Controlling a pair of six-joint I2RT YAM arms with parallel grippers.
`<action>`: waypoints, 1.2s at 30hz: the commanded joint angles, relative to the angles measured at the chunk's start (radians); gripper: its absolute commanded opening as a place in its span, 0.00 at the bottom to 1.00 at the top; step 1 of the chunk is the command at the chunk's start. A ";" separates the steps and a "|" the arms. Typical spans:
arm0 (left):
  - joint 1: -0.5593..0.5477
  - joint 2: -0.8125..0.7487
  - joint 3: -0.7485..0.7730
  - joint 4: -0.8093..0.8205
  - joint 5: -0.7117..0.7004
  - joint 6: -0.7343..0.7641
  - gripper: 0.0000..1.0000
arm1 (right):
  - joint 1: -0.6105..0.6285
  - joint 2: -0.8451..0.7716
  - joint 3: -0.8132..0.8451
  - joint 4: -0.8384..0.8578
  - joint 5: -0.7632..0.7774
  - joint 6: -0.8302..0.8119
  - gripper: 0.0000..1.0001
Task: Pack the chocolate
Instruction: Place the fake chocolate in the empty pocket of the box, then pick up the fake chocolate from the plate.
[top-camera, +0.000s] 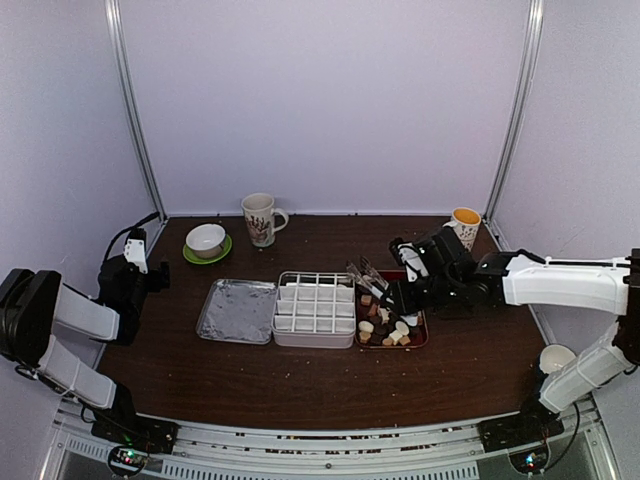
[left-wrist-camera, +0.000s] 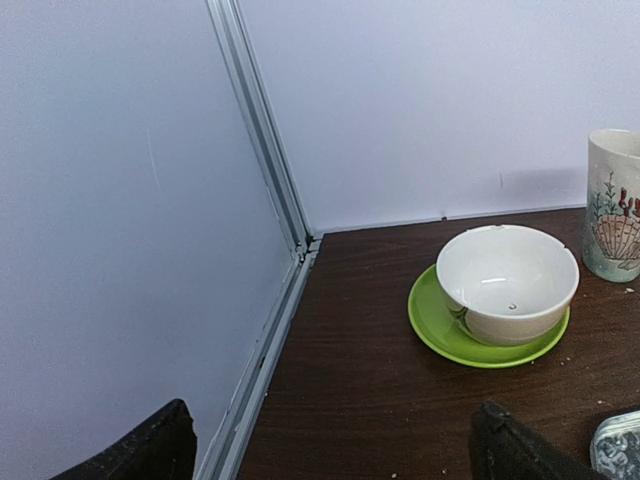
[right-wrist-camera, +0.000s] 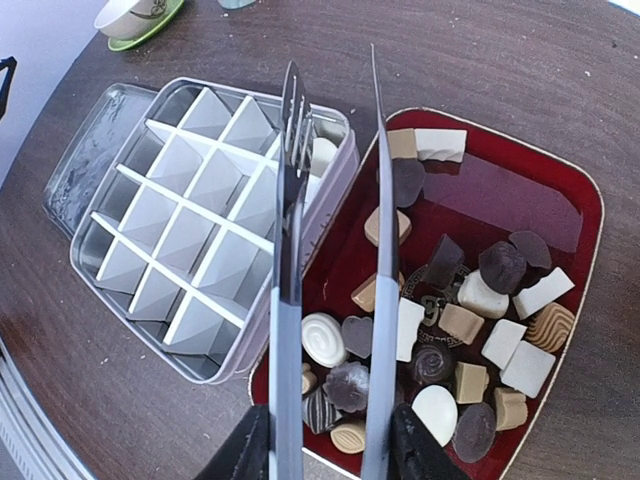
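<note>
the dark wooden table (top-camera: 300, 385) carries everything. the left gripper (left-wrist-camera: 335, 462) hangs near the table's left edge with its fingers spread wide, nothing between them. the right gripper (right-wrist-camera: 330, 452) reaches in from the right side, its fingers pressed onto the handles of the metal tongs (right-wrist-camera: 290, 250), whose two blades stand a little apart and point across the seam between box and tray. at the table's centre sits a white divided box (top-camera: 312, 341), and its silver lid (top-camera: 237, 311) lies flat against the box's left side. the dark red tray (right-wrist-camera: 590, 200) touches the box on the right. at the back left stand a patterned mug (left-wrist-camera: 612, 205) and a white bowl (left-wrist-camera: 505, 285) on a green saucer (left-wrist-camera: 430, 320). the chocolate (right-wrist-camera: 470, 330), in dark, tan and white pieces, lies heaped in the tray; one pale piece (right-wrist-camera: 322, 155) sits in a box compartment next to the tray, beside a tong tip.
</note>
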 joint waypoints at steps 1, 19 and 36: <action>0.008 0.005 0.016 0.034 0.012 -0.009 0.98 | 0.006 -0.067 -0.049 0.062 0.077 0.020 0.39; 0.007 0.006 0.016 0.034 0.012 -0.009 0.98 | 0.006 -0.156 -0.153 0.100 0.145 0.042 0.47; 0.007 0.006 0.015 0.034 0.011 -0.009 0.98 | 0.005 -0.175 -0.177 0.075 0.132 0.047 0.42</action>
